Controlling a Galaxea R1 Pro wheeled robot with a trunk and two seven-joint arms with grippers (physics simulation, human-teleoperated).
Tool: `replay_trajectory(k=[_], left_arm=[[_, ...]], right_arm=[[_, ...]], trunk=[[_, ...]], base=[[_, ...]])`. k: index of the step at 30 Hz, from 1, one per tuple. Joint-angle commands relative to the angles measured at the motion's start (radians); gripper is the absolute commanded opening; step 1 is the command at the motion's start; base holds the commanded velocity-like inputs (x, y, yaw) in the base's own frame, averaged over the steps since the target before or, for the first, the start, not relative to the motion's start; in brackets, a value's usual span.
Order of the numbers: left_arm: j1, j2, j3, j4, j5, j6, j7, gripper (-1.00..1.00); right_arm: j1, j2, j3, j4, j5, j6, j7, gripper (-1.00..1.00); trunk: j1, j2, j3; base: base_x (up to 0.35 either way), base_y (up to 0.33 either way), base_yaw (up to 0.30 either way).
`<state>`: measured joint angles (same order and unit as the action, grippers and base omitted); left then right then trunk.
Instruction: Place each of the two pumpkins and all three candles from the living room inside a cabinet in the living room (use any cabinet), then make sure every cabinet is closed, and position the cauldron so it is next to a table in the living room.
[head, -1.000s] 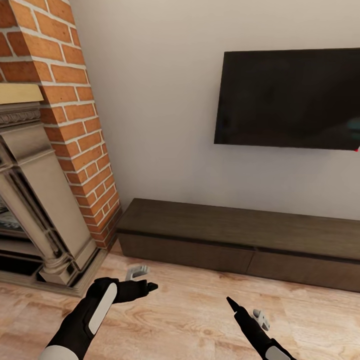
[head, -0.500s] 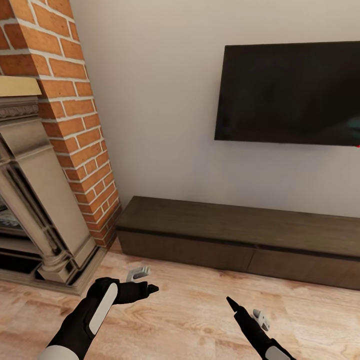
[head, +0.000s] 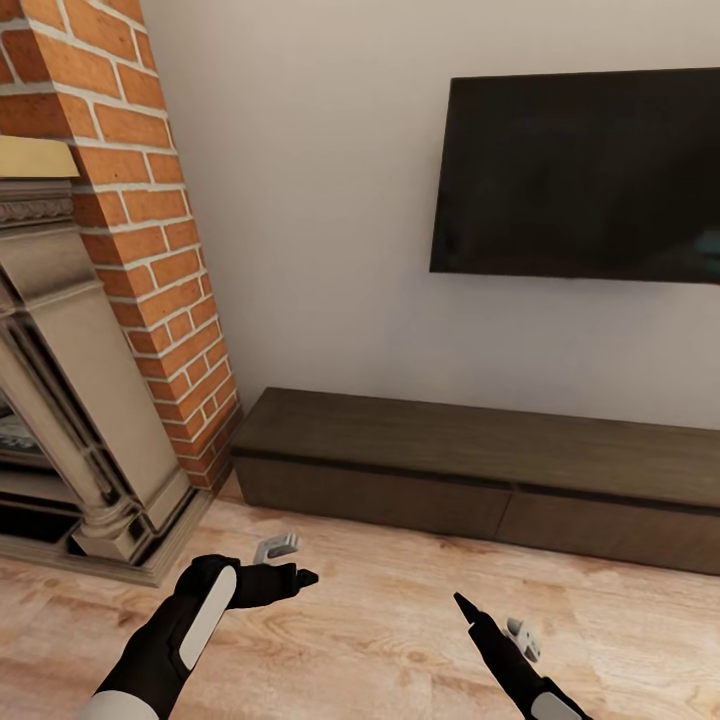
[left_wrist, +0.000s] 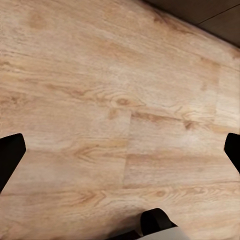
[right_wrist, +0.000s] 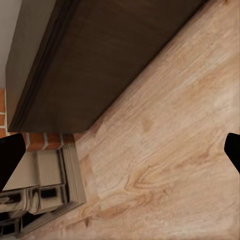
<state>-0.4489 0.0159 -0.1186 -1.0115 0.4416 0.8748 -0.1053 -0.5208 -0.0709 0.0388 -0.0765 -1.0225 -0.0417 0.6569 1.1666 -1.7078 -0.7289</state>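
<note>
Cabinet (head: 480, 470) across lower frame, drawers shut, handle-less; likely stiff, grip front's top edge. Left gripper (head: 285, 560) and right gripper (head: 495, 615) spread, empty.

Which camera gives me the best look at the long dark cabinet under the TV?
The head view: the cabinet runs along the wall with its top and closed drawer fronts visible, only its right end cut off. The right wrist view catches only one end of it, seen at a slant. The left wrist view shows just a dark sliver past the plank floor.
</note>
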Motion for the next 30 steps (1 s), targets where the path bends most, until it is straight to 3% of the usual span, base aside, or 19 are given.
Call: replay_trajectory(k=[1,9,13,16,20,30], left_arm=[[-0.001,0.0,-0.002,-0.001,-0.009,0.003,-0.006,1.0],[-0.001,-0.006,-0.032,-0.007,-0.025,0.002,0.003,1.0],[-0.001,-0.007,-0.109,-0.021,-0.054,0.002,0.053,1.0],[-0.001,-0.009,-0.136,-0.025,-0.061,0.001,0.132,1.0],[-0.001,-0.019,-0.146,-0.027,-0.062,0.001,0.188,1.0],[-0.001,-0.023,-0.147,-0.027,-0.061,0.001,0.203,1.0]], right_arm=[[-0.001,-0.001,0.004,0.001,-0.003,-0.004,0.003,1.0],[-0.001,-0.001,0.001,0.001,-0.005,-0.002,0.004,1.0],[-0.001,-0.001,0.001,0.003,-0.005,-0.001,0.004,1.0],[-0.001,0.0,0.0,0.002,-0.007,0.006,0.003,1.0],[-0.001,0.0,-0.003,0.002,-0.02,0.011,0.003,1.0],[-0.001,0.0,-0.002,0.001,-0.057,0.012,0.001,1.0]], trunk=[[0.004,-0.008,-0.004],[0.031,-0.057,-0.026],[0.031,-0.057,-0.026],[0.031,-0.057,-0.026],[0.031,-0.057,-0.026],[0.031,-0.057,-0.026]], base=[[0.0,0.0,0.0],[0.0,0.0,0.0],[0.0,0.0,0.0],[0.0,0.0,0.0],[0.0,0.0,0.0],[0.0,0.0,0.0]])
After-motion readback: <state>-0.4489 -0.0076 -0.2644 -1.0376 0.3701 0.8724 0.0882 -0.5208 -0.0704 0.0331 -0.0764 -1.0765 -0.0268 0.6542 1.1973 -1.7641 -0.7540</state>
